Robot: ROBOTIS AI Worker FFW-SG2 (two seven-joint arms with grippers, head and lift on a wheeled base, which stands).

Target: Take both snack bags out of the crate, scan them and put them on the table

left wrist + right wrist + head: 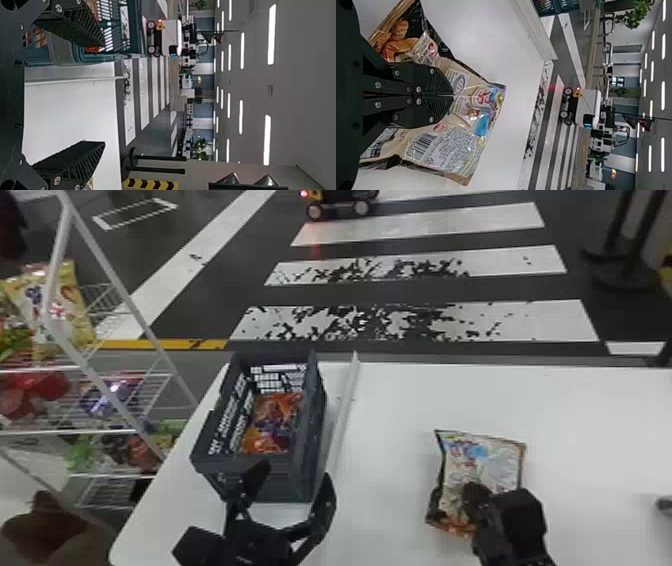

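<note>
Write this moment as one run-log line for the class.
orange bag: in crate | pale bag: on table | left tool: open, near crate | right tool: shut, over pale bag

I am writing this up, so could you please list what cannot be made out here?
Right wrist view: the right claw hides the middle of the beige snack bag.
Head view: the crate's near wall hides the near end of the orange snack bag.
Head view: a dark object, cut by the right edge.
</note>
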